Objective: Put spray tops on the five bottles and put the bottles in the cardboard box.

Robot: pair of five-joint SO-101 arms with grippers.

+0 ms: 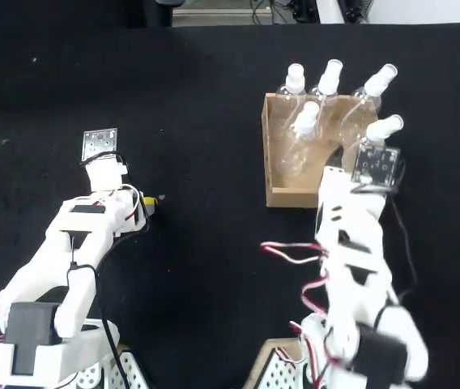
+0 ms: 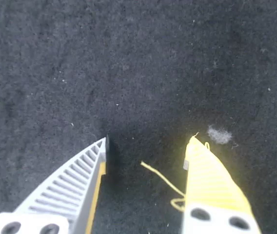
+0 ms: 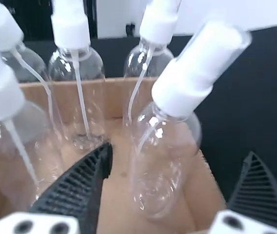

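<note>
The cardboard box (image 1: 269,154) stands at the back right of the black table and holds several clear bottles, each with a white spray top. The nearest one, a tilted bottle (image 3: 165,165) (image 1: 382,128), leans at the box's right side. My right gripper (image 3: 177,151) is open just above the box (image 3: 114,97), and this bottle's body lies between the black fingers (image 3: 87,175) without being pinched. Three upright bottles (image 3: 75,63) (image 3: 146,53) stand along the back wall. My left gripper (image 2: 148,144) (image 1: 145,203) is open and empty, low over the cloth at the left.
A loose yellow thread (image 2: 160,178) hangs from the left gripper's yellow finger, and a speck of lint (image 2: 220,135) lies on the black cloth (image 2: 128,63) under the gripper. The right arm (image 1: 351,243) stretches from the front edge to the box. Two arm bases sit at the front.
</note>
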